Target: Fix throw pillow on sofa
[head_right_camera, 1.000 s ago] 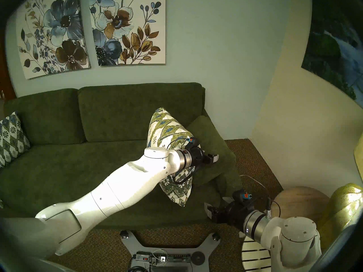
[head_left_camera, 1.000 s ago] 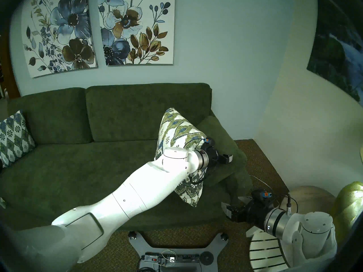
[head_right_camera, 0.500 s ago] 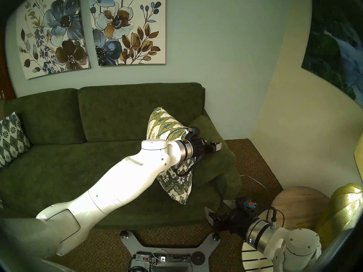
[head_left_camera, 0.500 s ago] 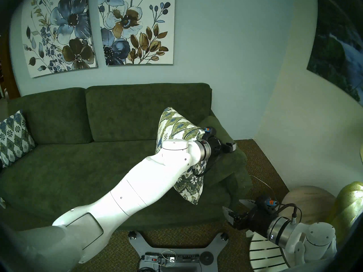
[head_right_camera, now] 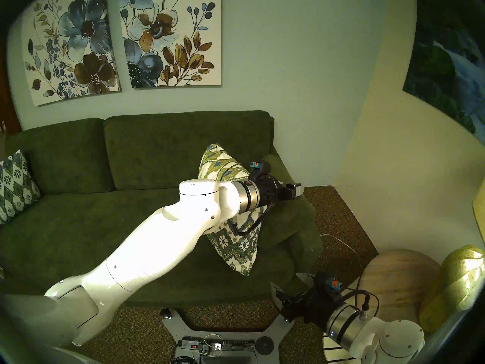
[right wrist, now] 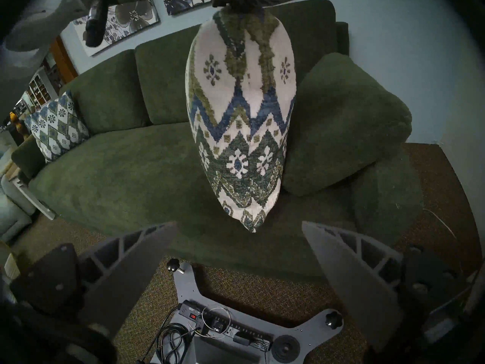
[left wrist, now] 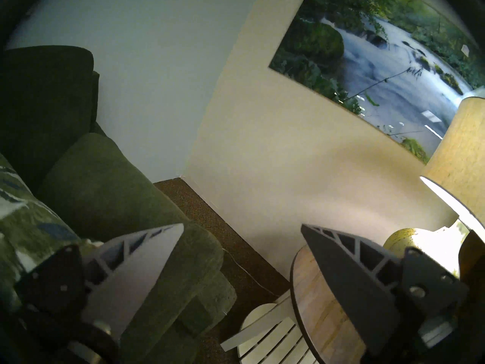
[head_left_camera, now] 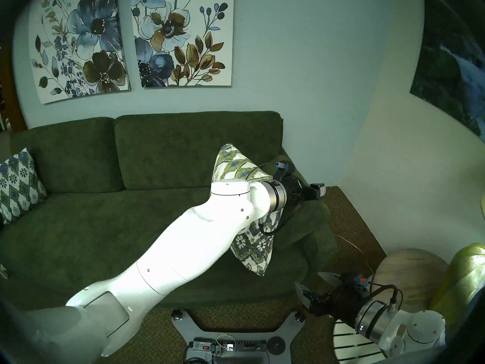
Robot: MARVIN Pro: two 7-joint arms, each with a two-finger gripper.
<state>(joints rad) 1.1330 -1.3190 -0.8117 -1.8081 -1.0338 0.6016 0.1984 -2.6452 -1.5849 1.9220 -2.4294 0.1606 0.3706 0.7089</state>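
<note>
Dark green textured fabric covers the sofa (head_left_camera: 157, 150), which fills the middle of the head views beneath two floral canvases (head_left_camera: 78, 45). We see the throw pillow (head_left_camera: 252, 248) at the sofa's right end. It is cream-white with olive and blue zigzags and small flower motifs. It stands on edge, its lowest corner on the seat near the front and its upper corner raised toward the back cushion. Its right face lies against the plain green arm cushion (head_left_camera: 301, 216).

The left arm reaches across the seat and hides the pillow's middle in the head views. The left pincer (head_left_camera: 319, 191) sits above the arm cushion, beside the pillow's upper right edge and pointing away from it. In the left wrist view we find its two fingers spread wide with nothing between them, and the pillow shows only at that view's left margin.

The right pincer (head_left_camera: 309, 279) hangs off the sofa's front right corner, over the brown carpet (head_left_camera: 349, 224), apart from the pillow. In its wrist view the fingers are spread wide and empty, and the pillow faces the camera.

A second, bluer patterned pillow (head_left_camera: 18, 182) leans at the sofa's left end. A round wooden side table (head_left_camera: 409, 274) stands to the right of the sofa.
</note>
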